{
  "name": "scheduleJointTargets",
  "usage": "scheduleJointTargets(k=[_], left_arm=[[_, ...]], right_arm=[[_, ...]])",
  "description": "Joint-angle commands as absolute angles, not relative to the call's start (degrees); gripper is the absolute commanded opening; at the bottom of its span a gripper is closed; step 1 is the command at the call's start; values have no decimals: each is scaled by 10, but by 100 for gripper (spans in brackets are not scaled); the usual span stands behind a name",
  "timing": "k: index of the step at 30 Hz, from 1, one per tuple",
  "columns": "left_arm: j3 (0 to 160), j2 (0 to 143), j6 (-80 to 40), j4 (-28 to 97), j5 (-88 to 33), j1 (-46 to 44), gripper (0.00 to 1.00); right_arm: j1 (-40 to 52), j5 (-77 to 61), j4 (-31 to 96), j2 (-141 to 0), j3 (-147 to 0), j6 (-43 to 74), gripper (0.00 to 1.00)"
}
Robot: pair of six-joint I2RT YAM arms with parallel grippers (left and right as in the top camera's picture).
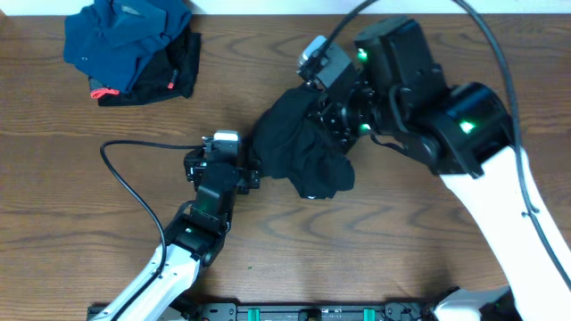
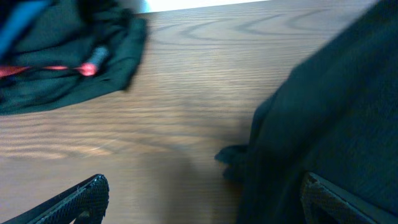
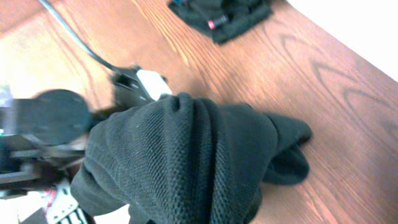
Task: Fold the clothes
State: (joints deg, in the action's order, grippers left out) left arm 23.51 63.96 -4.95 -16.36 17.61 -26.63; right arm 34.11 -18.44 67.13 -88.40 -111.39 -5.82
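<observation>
Looking far from done: the clothes (image 1: 299, 147) hang in a crumpled bunch over mid-counter (image 1: 375, 241), 0 folds showing. Right end effector (image 1: 332, 123) is clamped in the fabric's far side; left end effector (image 1: 252, 173) is spread apart at its left edge.

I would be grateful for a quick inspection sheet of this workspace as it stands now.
Surface: wooden table, brown grain, no spills seen.
Job's things: black garment, held up by the right gripper over mid-table, not folded.
Clutter: dark blue garment piled on a small black piece with red-pink tags, at the far left corner.
Grippers: left gripper open, with the garment's edge between its fingers; right gripper shut on the black garment, its fingers hidden in the cloth.
Cables: black cable looping across the table beside the left arm; second cable arching over the right arm.
Surroundings: pale strip beyond the table's far edge; nothing else seen.
</observation>
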Motion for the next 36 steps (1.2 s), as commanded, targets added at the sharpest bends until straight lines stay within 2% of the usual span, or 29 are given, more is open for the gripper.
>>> scheduleJointTargets(k=[1,9,17,27,28,31,35,36], left_arm=[[241,640,-57,-176,95,-264,98],[241,691,-57,-237,81,-264,98],[241,718,-57,-263,-67,-264,98],[241,718,-57,-271,-144,-264,98],[241,718,-57,-272,-144,-264,90],[241,718,-57,-276,-144,-264,56],[241,718,-57,-290,-144,-264,22],[241,718,-57,-295,-144,-264,10]], right_arm=[[346,-217,664,-846,-1129,-32,1],[346,-247,665,-825,-1129,-21,1],[339,-240,665,-824,-1129,-21,1],[328,-240,665,-825,-1129,-17,1],[328,-240,664,-825,-1129,-17,1],[328,-240,664,-825,-1129,-12,1],[328,-240,665,-825,-1129,-6,1],[328,-240,666,-825,-1129,-1,1]])
